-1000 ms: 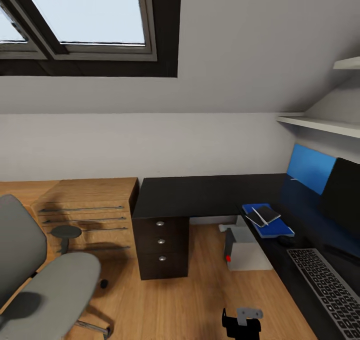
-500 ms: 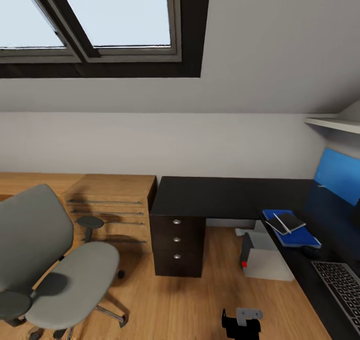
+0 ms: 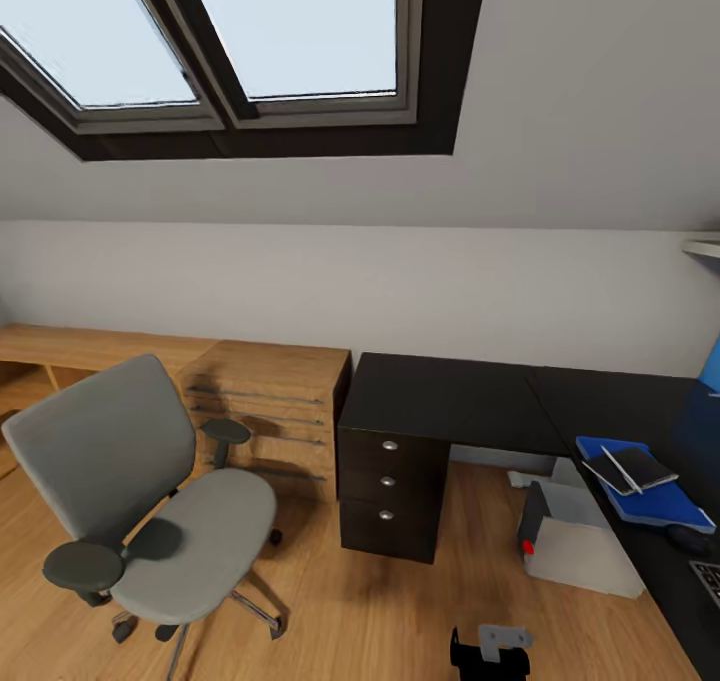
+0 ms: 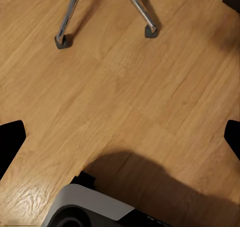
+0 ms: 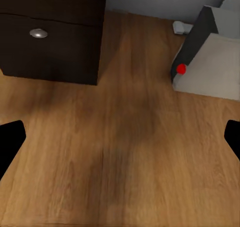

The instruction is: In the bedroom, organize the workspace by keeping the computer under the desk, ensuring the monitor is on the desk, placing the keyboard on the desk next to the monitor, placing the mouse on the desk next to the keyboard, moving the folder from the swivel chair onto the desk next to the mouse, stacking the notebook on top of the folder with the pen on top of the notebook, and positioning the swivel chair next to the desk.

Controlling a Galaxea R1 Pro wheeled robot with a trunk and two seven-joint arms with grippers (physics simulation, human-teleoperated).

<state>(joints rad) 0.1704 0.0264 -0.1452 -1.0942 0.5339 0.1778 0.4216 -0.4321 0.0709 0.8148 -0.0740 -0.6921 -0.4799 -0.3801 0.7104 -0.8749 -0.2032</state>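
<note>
From the left, we see the swivel chair standing off on the floor, well apart from the tabletop, prob. the last item to sort. The computer sits tucked beneath. On the tabletop the folder carries the notebook w/ the pen on it. Left claw and right claw: both spread, holding nothing, hanging over bare floor.

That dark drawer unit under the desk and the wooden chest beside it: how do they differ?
The drawer unit is near-black with three round silver knobs; the chest of drawers is light wood with long thin bar handles. The chest looks wider; the dark unit narrower. Both stand on the wood floor side by side, drawers shut.
</note>
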